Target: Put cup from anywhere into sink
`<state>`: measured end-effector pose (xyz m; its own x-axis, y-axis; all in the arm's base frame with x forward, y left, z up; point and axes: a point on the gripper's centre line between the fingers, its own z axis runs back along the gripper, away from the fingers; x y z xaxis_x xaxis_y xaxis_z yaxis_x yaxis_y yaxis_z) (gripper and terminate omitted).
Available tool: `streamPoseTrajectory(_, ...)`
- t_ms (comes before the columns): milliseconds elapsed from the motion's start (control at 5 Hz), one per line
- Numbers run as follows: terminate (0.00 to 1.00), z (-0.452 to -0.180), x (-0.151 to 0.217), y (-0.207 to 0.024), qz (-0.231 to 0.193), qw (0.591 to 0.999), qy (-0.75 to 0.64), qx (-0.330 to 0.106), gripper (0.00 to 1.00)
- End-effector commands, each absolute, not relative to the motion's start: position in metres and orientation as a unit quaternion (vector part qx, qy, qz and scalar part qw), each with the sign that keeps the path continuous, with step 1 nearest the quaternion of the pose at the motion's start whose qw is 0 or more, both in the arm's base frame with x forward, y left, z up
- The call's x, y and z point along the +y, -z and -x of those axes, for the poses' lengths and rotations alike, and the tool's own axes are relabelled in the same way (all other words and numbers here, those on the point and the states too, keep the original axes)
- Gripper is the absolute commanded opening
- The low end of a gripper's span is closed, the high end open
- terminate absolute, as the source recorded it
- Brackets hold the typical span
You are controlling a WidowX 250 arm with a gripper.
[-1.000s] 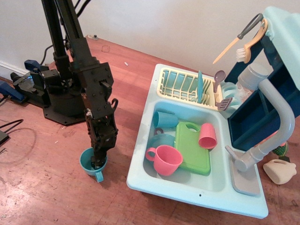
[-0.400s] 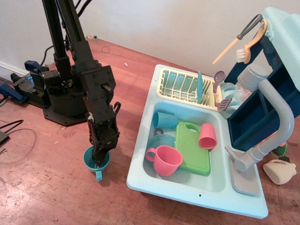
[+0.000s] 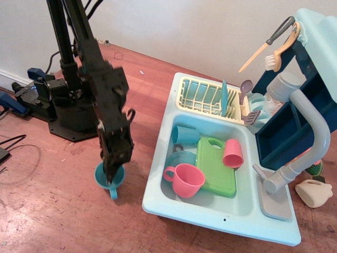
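The cup point(image 3: 109, 182) is a small teal-blue mug with its loop handle pointing down toward the camera. It hangs just left of the pale aqua sink point(image 3: 158, 179), lifted off the wooden floor. My black gripper point(image 3: 111, 173) reaches down into the cup and is shut on its rim. The fingertips are hidden inside the cup. The sink's basin point(image 3: 239, 203) lies to the right of the cup.
In the basin lie a pink handled mug point(image 3: 185, 179), a green cutting board point(image 3: 216, 166), a pink cup point(image 3: 233, 153) and a handleless teal tumbler point(image 3: 185, 135). A yellow dish rack point(image 3: 202, 97) and grey faucet point(image 3: 310, 137) stand on the sink. The arm's black base point(image 3: 58, 105) stands at left.
The gripper has risen with the cup in it and shifted slightly right toward the sink. The cup has left the floor.
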<state>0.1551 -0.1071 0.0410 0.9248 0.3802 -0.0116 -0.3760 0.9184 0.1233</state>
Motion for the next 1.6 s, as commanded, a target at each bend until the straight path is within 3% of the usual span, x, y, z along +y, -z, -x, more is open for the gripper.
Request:
streamPoseTrajectory(0, 0.0, -0.164, -0.084, -0.114, -0.09, 0.975, -0.2, -0.04, 0.0)
streamPoseTrajectory(200, 0.0, -0.184, -0.079, -0.154, -0.112, 0.974, -0.192, -0.048, 0.0)
streamPoseTrajectory(400, 0.0, -0.228, -0.08, -0.162, -0.107, 0.977, -0.168, -0.072, 0.0)
streamPoseTrajectory(600, 0.0, -0.279, -0.088, -0.169, -0.113, 0.982, -0.143, -0.046, 0.0)
streamPoseTrajectory(800, 0.0, -0.313, -0.093, -0.162, -0.107, 0.985, -0.134, -0.026, 0.0)
streamPoseTrajectory(1000, 0.0, -0.325, -0.087, -0.159, -0.102, 0.985, -0.14, -0.014, 0.0)
streamPoseTrajectory(1200, 0.0, -0.309, -0.081, -0.155, -0.088, 0.983, -0.16, -0.03, 0.0)
streamPoseTrajectory(1400, 0.0, -0.297, -0.071, -0.167, -0.084, 0.979, -0.181, -0.046, 1.0)
